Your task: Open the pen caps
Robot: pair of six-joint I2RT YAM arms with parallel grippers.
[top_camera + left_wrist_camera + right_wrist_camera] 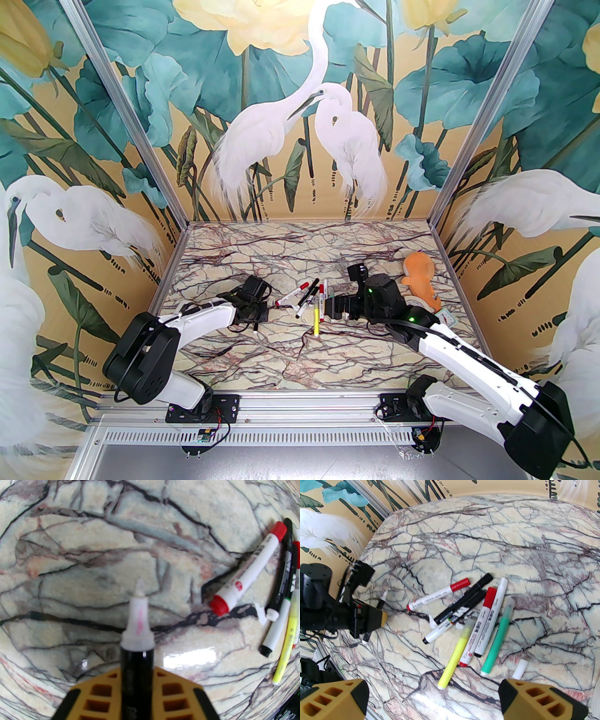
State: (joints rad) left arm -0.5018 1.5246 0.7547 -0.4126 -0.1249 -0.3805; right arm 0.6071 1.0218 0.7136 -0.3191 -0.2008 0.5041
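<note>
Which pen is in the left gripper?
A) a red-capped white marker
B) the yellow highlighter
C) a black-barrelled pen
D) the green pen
C: the left gripper is shut on the black pen, while the highlighter, green pen and red-capped marker lie on the table.

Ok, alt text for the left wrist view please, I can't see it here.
The left gripper is shut on a black-barrelled pen, whose whitish tapered end points away over the marble table. At the right edge lies a cluster of pens: a red-capped white marker, a slim black pen, a yellow highlighter.
</note>
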